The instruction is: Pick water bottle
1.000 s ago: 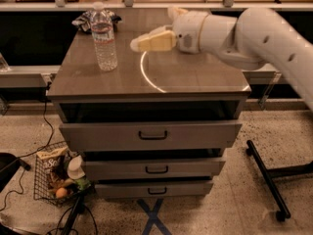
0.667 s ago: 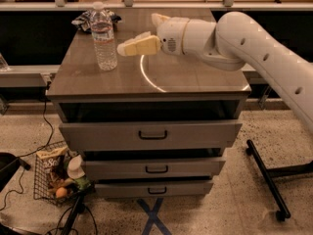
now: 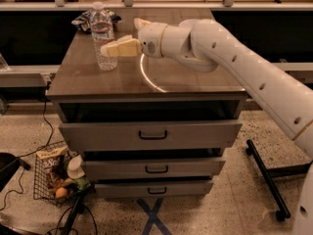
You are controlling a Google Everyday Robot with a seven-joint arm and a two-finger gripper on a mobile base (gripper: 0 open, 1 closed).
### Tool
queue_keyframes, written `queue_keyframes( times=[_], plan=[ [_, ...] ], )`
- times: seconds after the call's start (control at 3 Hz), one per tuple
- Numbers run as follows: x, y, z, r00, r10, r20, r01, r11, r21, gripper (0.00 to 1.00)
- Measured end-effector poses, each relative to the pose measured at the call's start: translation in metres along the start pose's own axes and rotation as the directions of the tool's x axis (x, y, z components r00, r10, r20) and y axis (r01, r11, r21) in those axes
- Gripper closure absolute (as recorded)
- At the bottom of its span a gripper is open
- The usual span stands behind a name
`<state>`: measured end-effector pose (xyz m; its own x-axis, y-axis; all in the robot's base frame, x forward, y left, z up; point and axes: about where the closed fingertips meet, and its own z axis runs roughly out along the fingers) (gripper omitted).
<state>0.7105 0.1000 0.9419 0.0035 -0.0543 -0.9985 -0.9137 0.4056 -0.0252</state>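
Observation:
The water bottle (image 3: 102,39) is clear ribbed plastic with a white cap and a thin reddish label band. It stands upright at the left of the brown cabinet top (image 3: 181,80). My gripper (image 3: 121,37), at the end of a white arm coming in from the right, hovers just right of the bottle at mid-height. Its cream fingers (image 3: 121,47) are spread open. The near fingertip reaches the bottle's right side and the far finger shows behind. Nothing is held.
A crumpled dark snack bag (image 3: 87,18) lies behind the bottle. The cabinet has three drawers (image 3: 152,134). A wire basket of snacks (image 3: 57,176) sits on the floor at the left. A black stand leg (image 3: 264,177) is at the right.
My arm has swung left across the cabinet top. The gripper has moved from the middle of the top to right beside the bottle. The bottle has not moved.

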Motion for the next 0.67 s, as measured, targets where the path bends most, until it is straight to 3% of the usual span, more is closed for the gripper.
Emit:
queue_keyframes(
  times=[0.67],
  plan=[
    [0.008,-0.001,0.035,0.999,0.028,0.030,-0.027,0.9991,-0.033,0.00]
  ],
)
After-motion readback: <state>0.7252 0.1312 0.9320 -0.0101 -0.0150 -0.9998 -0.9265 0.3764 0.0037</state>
